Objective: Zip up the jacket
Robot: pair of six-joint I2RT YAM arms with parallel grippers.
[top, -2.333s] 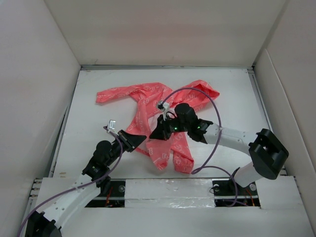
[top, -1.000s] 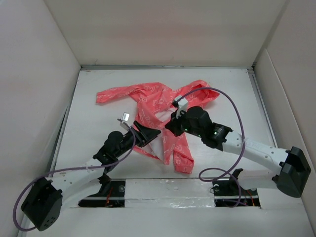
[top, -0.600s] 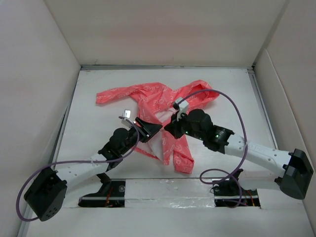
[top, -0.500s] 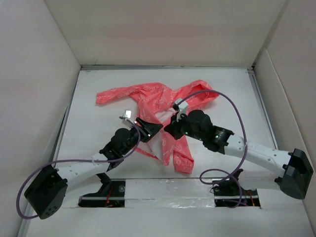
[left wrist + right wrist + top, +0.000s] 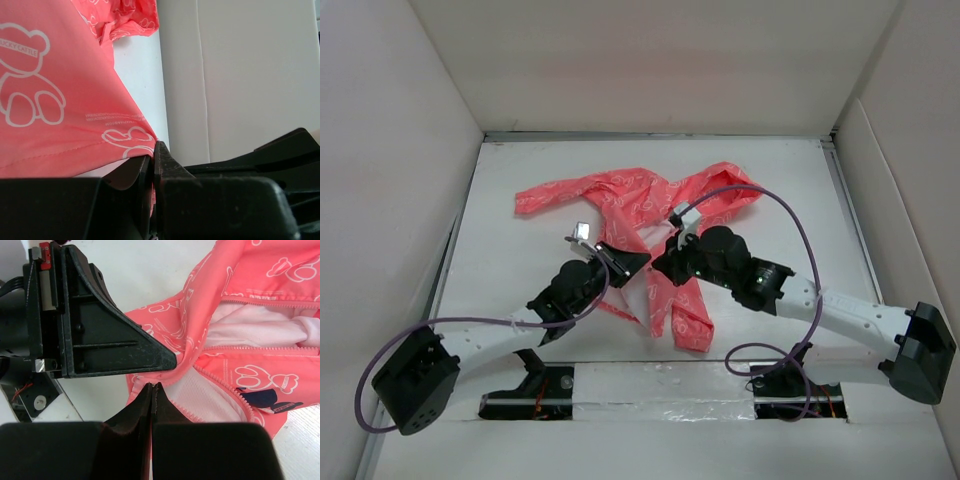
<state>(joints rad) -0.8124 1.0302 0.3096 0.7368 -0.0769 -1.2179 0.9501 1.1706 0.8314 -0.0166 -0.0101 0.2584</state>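
The coral-pink jacket [image 5: 620, 190] lies crumpled and open on the white table, with a sleeve stretched to the left and its lower flaps trailing toward me. My left gripper [image 5: 636, 261] is shut on a fold of the jacket's edge, seen pinched in the left wrist view [image 5: 153, 150]. My right gripper [image 5: 662, 267] sits just right of it, shut with its tips [image 5: 151, 387] on the zipper edge. The right wrist view shows the zipper teeth [image 5: 225, 385], pale lining [image 5: 250, 332], a dark tag [image 5: 265, 399] and the left gripper's finger [image 5: 100, 335] close by.
White walls [image 5: 390, 150] enclose the table on three sides. Purple cables [image 5: 790, 215] loop over both arms. The arm bases and a front rail [image 5: 660, 385] run along the near edge.
Both arms have reached further out onto the jacket. My left gripper has moved up and right, close against the right gripper. The jacket's lower flap has shifted with them.
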